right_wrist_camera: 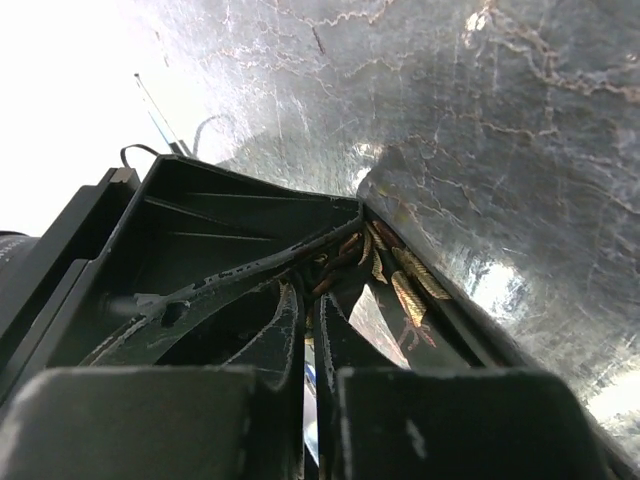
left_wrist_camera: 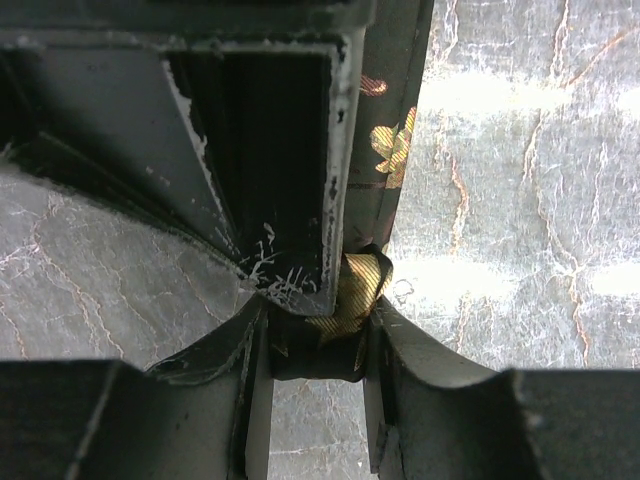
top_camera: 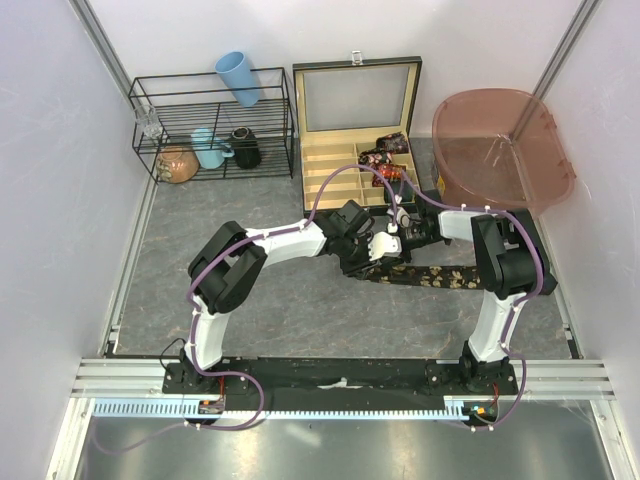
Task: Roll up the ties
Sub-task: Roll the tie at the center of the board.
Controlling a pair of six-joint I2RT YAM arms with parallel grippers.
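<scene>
Left wrist view: left hand (left_wrist_camera: 318, 335) pinches the tie (left_wrist_camera: 392, 150); right hand (right_wrist_camera: 315, 290) clamps it too.

Flat tie (top_camera: 430, 276): one
Rolled ties (top_camera: 384, 154): at least three, in box
Box (top_camera: 330, 172): one
Rack (top_camera: 210, 100): one
Cups: three: blue cup (top_camera: 240, 78), blue mug (top_camera: 209, 149), black mug (top_camera: 246, 148)
Glass (top_camera: 148, 124): one
Brown jar (top_camera: 177, 164): one
Bin (top_camera: 490, 120): one
Arms: two: left arm (top_camera: 225, 272), right arm (top_camera: 507, 255)

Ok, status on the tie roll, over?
Left gripper shut on end of dark gold-print fabric necktie; right gripper shut on it too. Rest lies flat, unrolled, on grey table. Nothing blocking.
</scene>
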